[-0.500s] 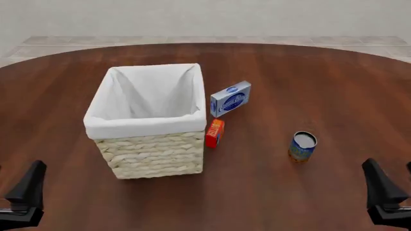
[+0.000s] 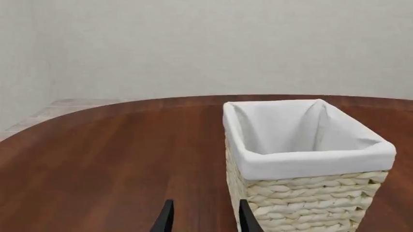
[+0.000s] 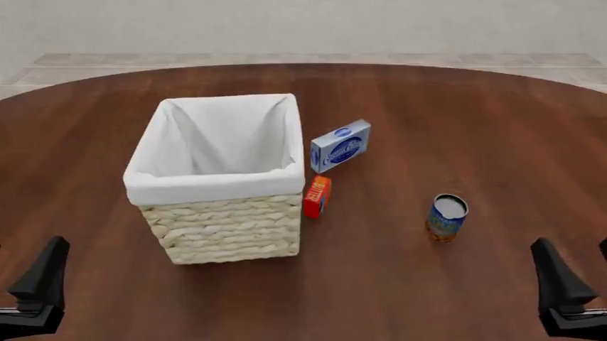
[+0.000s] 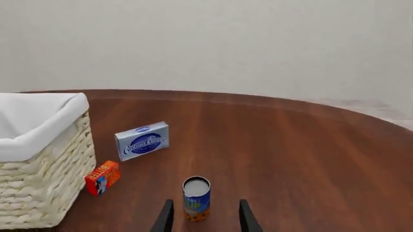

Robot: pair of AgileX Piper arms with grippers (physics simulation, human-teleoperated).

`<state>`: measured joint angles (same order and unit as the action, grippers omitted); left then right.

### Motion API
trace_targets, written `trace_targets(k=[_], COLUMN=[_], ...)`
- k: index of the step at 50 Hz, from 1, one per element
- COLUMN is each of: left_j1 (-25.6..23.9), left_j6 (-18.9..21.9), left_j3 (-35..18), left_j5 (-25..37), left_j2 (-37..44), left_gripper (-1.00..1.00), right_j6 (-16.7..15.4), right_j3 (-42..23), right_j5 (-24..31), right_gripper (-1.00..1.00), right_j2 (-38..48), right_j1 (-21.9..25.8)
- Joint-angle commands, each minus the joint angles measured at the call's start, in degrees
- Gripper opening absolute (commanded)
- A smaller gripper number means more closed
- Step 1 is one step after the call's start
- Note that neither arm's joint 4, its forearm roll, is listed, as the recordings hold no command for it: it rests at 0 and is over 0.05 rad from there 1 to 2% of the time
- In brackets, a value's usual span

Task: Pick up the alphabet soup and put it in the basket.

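Note:
The alphabet soup (image 3: 447,217) is a small can with a blue and orange-yellow label, upright on the table to the right of the basket (image 3: 218,186). The cream wicker basket has a white cloth lining and nothing shows inside it. My right gripper (image 3: 572,249) hangs open at the near right edge, well short of the can. In the right wrist view the soup (image 4: 196,198) shows ahead, framed by the open right gripper (image 4: 205,215). At the near left edge my left gripper (image 3: 27,259) is open, and its wrist view shows the basket (image 2: 310,162) beyond the left gripper (image 2: 206,215).
A blue-and-white box (image 3: 340,145) stands just right of the basket's far corner. A small red-orange box (image 3: 317,197) leans close against the basket's right side. The round wooden table (image 3: 455,114) stretches far beyond these things.
My right gripper has shifted very slightly down and left in the front view. The can, basket, boxes and left gripper have not moved.

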<state>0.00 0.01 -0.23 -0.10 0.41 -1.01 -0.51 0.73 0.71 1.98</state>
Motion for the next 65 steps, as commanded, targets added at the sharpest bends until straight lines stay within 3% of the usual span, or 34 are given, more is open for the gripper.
trace_targets(k=[1, 9, 12, 15, 19, 26, 28, 32, 34, 44, 51, 55, 57, 58, 65], left_j1=[0.00, 0.00, -0.01, 0.00, 0.00, 0.00, 0.01, 0.01, 0.01, -0.01, -0.01, 0.01, 0.01, 0.00, 0.01], left_j6=[0.03, 0.00, 0.00, 0.01, 0.01, 0.00, 0.03, -0.01, 0.02, 0.00, -0.01, 0.02, -0.01, 0.03, 0.00], left_j3=[-0.01, -0.01, -0.01, -0.01, -0.01, -0.01, -0.01, -0.01, -0.01, -0.01, -0.01, -0.01, -0.01, -0.01, -0.01], left_j5=[0.00, -0.01, -0.01, 0.00, -0.01, -0.01, 0.00, -0.01, 0.00, 0.00, -0.01, 0.00, -0.01, 0.00, -0.01], left_j2=[0.04, 0.01, 0.00, 0.04, -0.01, 0.01, 0.05, 0.01, 0.04, 0.03, 0.01, 0.05, 0.01, 0.04, 0.02], left_gripper=[1.00, 1.00, 1.00, 1.00, 1.00, 1.00, 1.00, 1.00, 1.00, 1.00, 1.00, 1.00, 1.00, 1.00, 1.00], right_j6=[-1.34, -1.19, 1.39, -1.31, 1.78, -0.63, 1.73, -0.07, -1.77, 1.44, -0.89, 3.56, 2.78, 0.15, -0.36], right_j3=[-2.20, -8.88, -12.80, -14.62, -17.21, -23.55, -25.14, -27.78, -28.40, -32.33, -34.24, -35.33, -35.40, -35.64, -36.26], right_j5=[1.30, 5.22, 7.08, 6.93, 7.62, 9.29, 9.68, 9.97, 9.77, 7.50, 6.21, 6.23, 5.39, 5.37, 4.21], right_gripper=[1.00, 1.00, 1.00, 1.00, 1.00, 1.00, 1.00, 1.00, 1.00, 1.00, 1.00, 1.00, 1.00, 1.00, 1.00], right_j2=[0.70, 1.36, 2.08, 3.99, 6.46, 12.10, 13.64, 15.15, 15.79, 24.30, 31.77, 35.45, 36.88, 38.24, 41.18], right_j1=[0.15, 1.14, 2.31, 2.98, 3.16, 4.59, 6.03, 5.72, 5.10, 6.30, 5.76, 5.19, 5.86, 5.85, 6.47])
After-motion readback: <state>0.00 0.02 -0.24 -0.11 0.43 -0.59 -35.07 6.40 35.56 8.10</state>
